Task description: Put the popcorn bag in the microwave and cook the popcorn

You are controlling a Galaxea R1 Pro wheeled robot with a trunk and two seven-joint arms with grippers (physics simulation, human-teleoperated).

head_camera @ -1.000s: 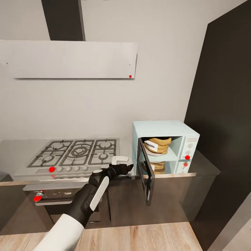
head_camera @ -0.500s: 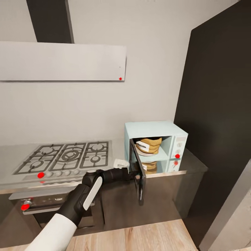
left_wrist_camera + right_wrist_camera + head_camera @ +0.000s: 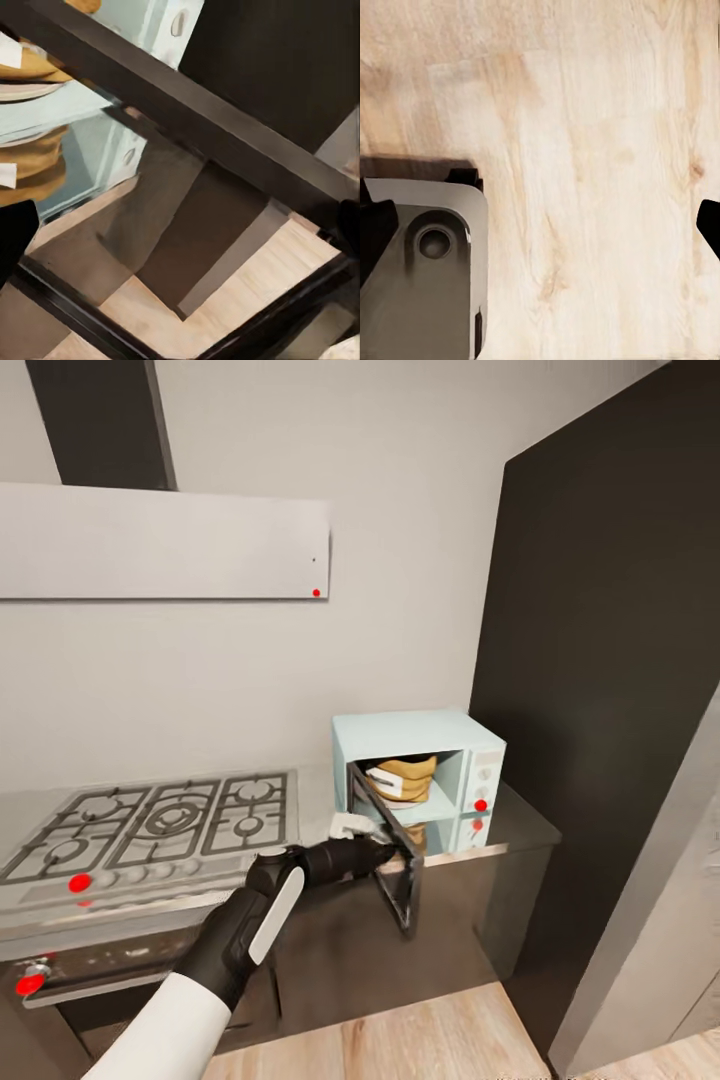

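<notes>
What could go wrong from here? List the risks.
1. The left gripper presses the door near its outer edge; it may slip off and leave the microwave ajar.
2. The bag sits well inside, but if it slid forward the door might catch it.
3. Hard pushing could shift the microwave on the countertop.

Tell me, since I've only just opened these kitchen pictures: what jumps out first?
The pale mint microwave on the grey countertop, its dark glass door swung open and the tan popcorn bag inside. The left gripper reaches to that door's edge. To the left lies a gas hob with red-marked knobs.
</notes>
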